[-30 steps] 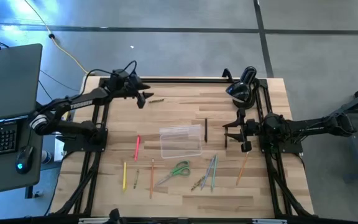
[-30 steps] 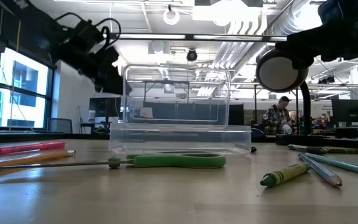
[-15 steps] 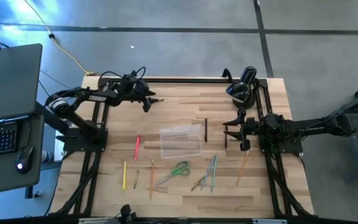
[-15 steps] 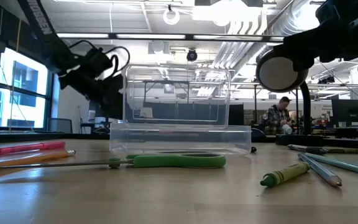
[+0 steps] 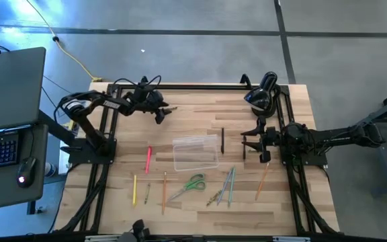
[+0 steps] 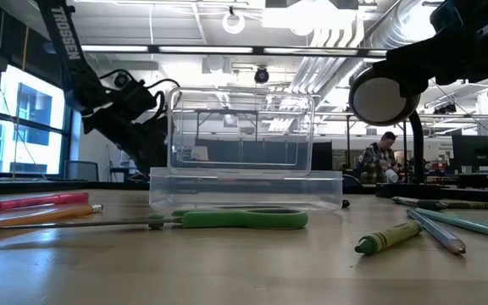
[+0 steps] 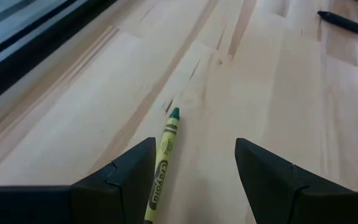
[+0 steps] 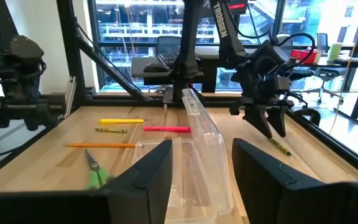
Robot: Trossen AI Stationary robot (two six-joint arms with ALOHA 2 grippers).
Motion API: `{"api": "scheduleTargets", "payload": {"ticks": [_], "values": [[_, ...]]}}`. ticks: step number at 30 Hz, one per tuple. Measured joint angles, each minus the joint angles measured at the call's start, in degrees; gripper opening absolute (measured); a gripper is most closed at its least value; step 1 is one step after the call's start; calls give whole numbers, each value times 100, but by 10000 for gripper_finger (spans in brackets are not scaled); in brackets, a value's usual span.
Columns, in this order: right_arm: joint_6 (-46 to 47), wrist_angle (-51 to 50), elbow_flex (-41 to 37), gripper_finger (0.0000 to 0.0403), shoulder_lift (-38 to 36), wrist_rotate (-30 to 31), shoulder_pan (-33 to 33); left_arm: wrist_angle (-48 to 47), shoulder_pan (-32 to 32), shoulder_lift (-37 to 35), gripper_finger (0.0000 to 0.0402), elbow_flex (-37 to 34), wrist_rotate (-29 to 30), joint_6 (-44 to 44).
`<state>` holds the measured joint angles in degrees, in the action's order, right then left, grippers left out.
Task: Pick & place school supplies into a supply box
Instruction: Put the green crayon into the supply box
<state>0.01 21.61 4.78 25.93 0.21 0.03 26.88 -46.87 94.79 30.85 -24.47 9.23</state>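
On the wooden table, the left gripper hangs low near the far left edge, at about 11 o'clock from the supply box. Its two fingers are apart. Nothing is held between them. A yellow-green crayon lies on the wood right under that gripper, between the two fingers, with its green tip pointing away from the wrist.

At about 9 o'clock from the box lies a pink pen. Lower down, at about 8 o'clock, are a yellow pencil, a short olive crayon and an orange pencil, side by side but apart.

The supply box is clear plastic and sits in the middle of the table. Its lid stands open. I cannot see anything inside it.

The green-handled scissors lie at 6 o'clock from the box, just beside it. At about 5 o'clock is a small bunch of pencils in grey and light blue, lying close together. A dark pen lies at 3 o'clock, just beside the box.

The right gripper waits at 3 o'clock from the box, past the dark pen. Its fingers are apart and hold nothing. Another orange pencil lies at about 4 o'clock. A black rounded device sits at the far right corner, at about 1 o'clock.
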Motion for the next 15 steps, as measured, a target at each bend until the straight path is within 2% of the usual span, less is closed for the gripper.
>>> {"api": "scheduleTargets", "payload": {"ticks": [5, 11, 15], "values": [[0, 0, 0, 146, 0, 6, 0, 359, 0, 136, 250, 0, 50, 59], [0, 0, 0, 146, 0, 6, 0, 263, 0, 155, 250, 0, 539, 100], [-26, 1, 0, 146, 0, 4, 0, 204, 0, 155, 250, 0, 566, 306]]}}
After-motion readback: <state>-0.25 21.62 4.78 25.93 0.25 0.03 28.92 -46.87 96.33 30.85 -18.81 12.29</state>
